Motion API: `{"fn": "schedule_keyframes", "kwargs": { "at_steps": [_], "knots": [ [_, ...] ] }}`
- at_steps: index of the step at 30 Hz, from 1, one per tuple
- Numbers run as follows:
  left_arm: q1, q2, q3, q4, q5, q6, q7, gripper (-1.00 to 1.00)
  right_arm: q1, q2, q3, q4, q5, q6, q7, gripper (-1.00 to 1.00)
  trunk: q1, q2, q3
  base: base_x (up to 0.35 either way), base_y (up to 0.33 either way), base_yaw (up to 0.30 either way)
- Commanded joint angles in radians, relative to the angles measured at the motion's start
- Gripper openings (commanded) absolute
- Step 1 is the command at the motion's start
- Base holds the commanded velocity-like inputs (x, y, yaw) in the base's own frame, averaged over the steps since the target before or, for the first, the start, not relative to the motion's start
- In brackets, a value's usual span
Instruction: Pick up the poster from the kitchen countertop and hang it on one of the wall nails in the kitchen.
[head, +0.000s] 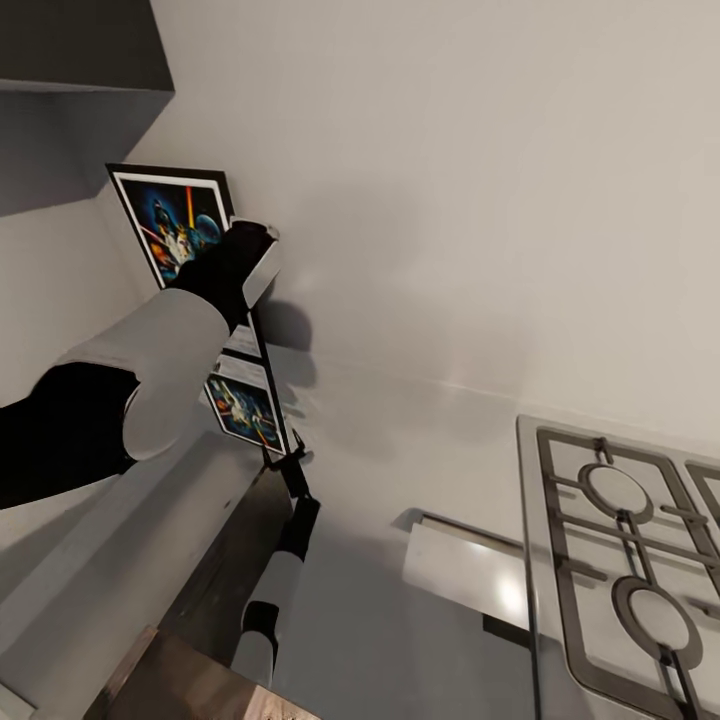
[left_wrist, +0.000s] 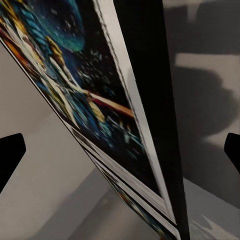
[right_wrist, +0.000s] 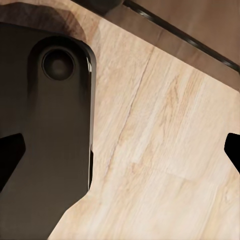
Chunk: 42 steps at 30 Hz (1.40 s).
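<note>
Two pincers, both spread wide. Left gripper (left_wrist: 120, 150) with its black fingertips (left_wrist: 10, 155) far apart, holding nothing firmly as far as can be seen: between them stands the poster (left_wrist: 95, 105), slanted, seen almost from its edge, touching neither tip. Right gripper (right_wrist: 120, 150) also wide apart and empty, hanging over a wooden floor (right_wrist: 170, 150).

Well to the left of the gas hob (head: 625, 560), close to the grey wall (head: 450, 200), stands the poster upright, its middle hidden behind the raised left forearm. Cannot tell whether its lower corner rests on the kitchen countertop (head: 400, 610).

Probably the grasping step, not the hanging. To do it well: centre the thin black frame between the tips, then close slowly on the frame edge. Check for a firm hold before lifting, because such a flat thing slips or swings easily. Lift straight up, away from the hob side, keeping the face parallel to the wall.
</note>
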Motion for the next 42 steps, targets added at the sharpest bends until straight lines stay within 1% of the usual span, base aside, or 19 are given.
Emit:
{"fn": "schedule_keyframes", "kwargs": {
  "at_steps": [1, 7, 13, 30, 32, 35, 37, 42],
  "knots": [
    [-0.001, 0.000, -0.008, -0.002, 0.009, 0.005, 0.007, 1.00, 0.000, -0.001, 0.007, -0.002, 0.007, 0.003, -0.010, 1.00, 0.000, -0.001, -0.002, 0.000, 0.000, 0.000],
    [-0.001, 0.000, -0.008, -0.027, 0.009, 0.005, 0.008, 1.00, 0.001, -0.001, 0.007, -0.002, 0.007, 0.003, -0.010, 1.00, 0.000, -0.001, -0.012, 0.000, 0.000, 0.000],
    [-0.001, 0.000, -0.008, -0.034, 0.009, 0.005, 0.008, 1.00, 0.001, -0.001, 0.007, -0.002, 0.007, 0.003, -0.010, 1.00, 0.000, -0.001, -0.021, 0.000, 0.000, 0.000],
    [-0.001, 0.002, -0.007, -0.100, 0.007, 0.007, 0.011, 1.00, 0.001, -0.001, 0.007, 0.007, 0.007, 0.002, -0.010, 1.00, 0.000, -0.001, -0.048, 0.000, 0.000, 0.000],
    [-0.001, 0.002, -0.007, -0.102, 0.007, 0.007, 0.035, 1.00, 0.001, -0.001, 0.006, 0.009, 0.007, 0.002, -0.010, 1.00, 0.000, -0.001, -0.051, 0.000, 0.000, 0.000],
    [-0.001, 0.002, -0.007, -0.102, 0.008, 0.007, 0.098, 1.00, 0.001, -0.001, 0.006, 0.010, 0.007, 0.002, -0.010, 1.00, 0.000, -0.001, -0.056, 0.000, 0.000, 0.000],
    [-0.001, 0.002, -0.007, -0.102, 0.008, 0.007, 0.117, 1.00, 0.001, -0.001, 0.007, 0.011, 0.007, 0.002, -0.010, 1.00, 0.000, -0.001, -0.059, 0.000, 0.000, 0.000],
    [-0.001, 0.002, -0.007, -0.102, 0.009, 0.007, 0.132, 1.00, 0.001, -0.001, 0.006, 0.011, 0.007, 0.002, -0.010, 1.00, 0.000, -0.001, -0.067, 0.000, 0.000, 0.000]
  ]
}}
